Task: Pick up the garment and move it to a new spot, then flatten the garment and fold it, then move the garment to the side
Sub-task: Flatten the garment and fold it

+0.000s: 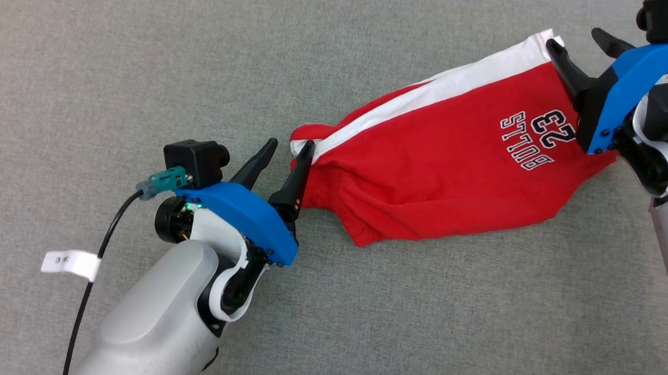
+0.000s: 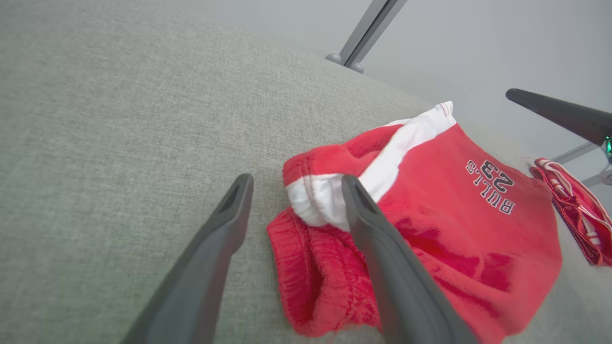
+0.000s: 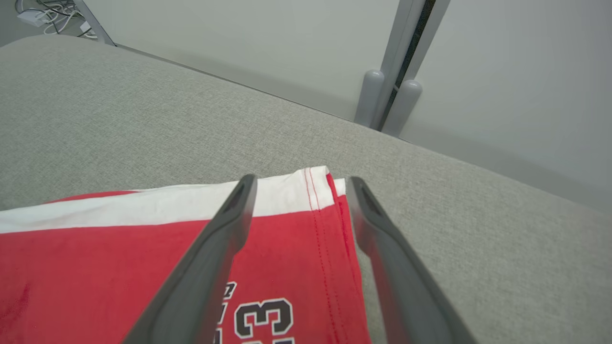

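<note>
Shorts, red with a white side stripe and "BULLS 23" print, lie on the grey bench in the head view, stretched from its middle toward its far right side. The left gripper sits at the bunched waistband end with its jaws spread, one finger against the cloth and nothing pinched. The right gripper is at the hem end, jaws also apart, and grips nothing. A black cable with a white tag runs beside the left forearm.

In the left wrist view, the left gripper stands wide open. The white waistband fold of the shorts lies between its fingers. A striped red cloth shows at the right, apart from the shorts.

In the right wrist view, the right gripper is open over the shorts' white-striped hem corner, which lies short of the bench's far edge. A grey post stands beyond.
</note>
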{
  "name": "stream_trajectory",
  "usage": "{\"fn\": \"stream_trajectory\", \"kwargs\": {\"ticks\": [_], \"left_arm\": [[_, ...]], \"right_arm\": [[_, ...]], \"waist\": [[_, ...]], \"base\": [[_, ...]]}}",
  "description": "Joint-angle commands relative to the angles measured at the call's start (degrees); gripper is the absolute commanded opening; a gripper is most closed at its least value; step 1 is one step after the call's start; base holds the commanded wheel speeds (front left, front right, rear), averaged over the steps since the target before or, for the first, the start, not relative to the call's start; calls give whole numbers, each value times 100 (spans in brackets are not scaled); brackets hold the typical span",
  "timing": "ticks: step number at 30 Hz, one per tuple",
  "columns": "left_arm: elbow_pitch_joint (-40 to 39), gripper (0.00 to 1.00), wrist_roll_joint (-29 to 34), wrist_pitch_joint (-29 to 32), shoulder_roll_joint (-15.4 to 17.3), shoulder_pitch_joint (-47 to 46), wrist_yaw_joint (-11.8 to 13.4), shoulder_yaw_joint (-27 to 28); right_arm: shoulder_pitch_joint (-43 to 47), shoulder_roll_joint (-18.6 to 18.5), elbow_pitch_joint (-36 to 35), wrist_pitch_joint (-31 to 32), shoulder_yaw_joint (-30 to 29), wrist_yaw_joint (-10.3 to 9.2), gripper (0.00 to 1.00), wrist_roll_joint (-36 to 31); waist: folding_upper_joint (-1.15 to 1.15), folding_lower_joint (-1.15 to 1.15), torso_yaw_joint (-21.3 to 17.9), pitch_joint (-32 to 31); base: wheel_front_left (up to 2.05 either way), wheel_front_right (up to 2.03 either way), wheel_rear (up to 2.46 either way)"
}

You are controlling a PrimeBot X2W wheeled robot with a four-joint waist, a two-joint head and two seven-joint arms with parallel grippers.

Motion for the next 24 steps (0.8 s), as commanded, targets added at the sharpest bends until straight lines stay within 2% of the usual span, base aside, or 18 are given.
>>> {"fn": "stream_trajectory", "kwargs": {"ticks": [1,6,10,15,18,21,24], "left_arm": [[6,100,57,-140,35,70,-69,3],[-50,100,92,-967,54,396,-294,191],[-83,100,421,-1476,74,674,-313,534],[-588,100,1678,-1516,-247,1202,-406,1654],[-715,100,2595,-1520,-354,1426,-547,2051],[-658,100,3096,-1521,-551,1683,-675,2313],[-616,100,3328,-1521,-662,1775,-807,2560]], "right_arm": [[6,-9,64,-102,-27,1,100,67],[278,-49,219,-357,-51,1,100,208],[552,-64,268,-586,-86,1,100,273],[790,-5,381,-787,-315,1,100,346],[835,60,476,-836,-403,1,100,315],[782,162,644,-888,-519,1,100,317],[648,242,910,-964,-653,1,100,259]], "waist": [[0,-1,-17,-103],[0,-1,-70,-390],[0,-1,-98,-562],[0,-1,-110,-605],[0,-1,-126,-586],[0,-1,-127,-544],[0,-1,-89,-470]], "base": [[0,0,0],[0,0,0],[0,0,0],[0,0,0],[0,0,0],[0,0,0],[0,0,0]]}}
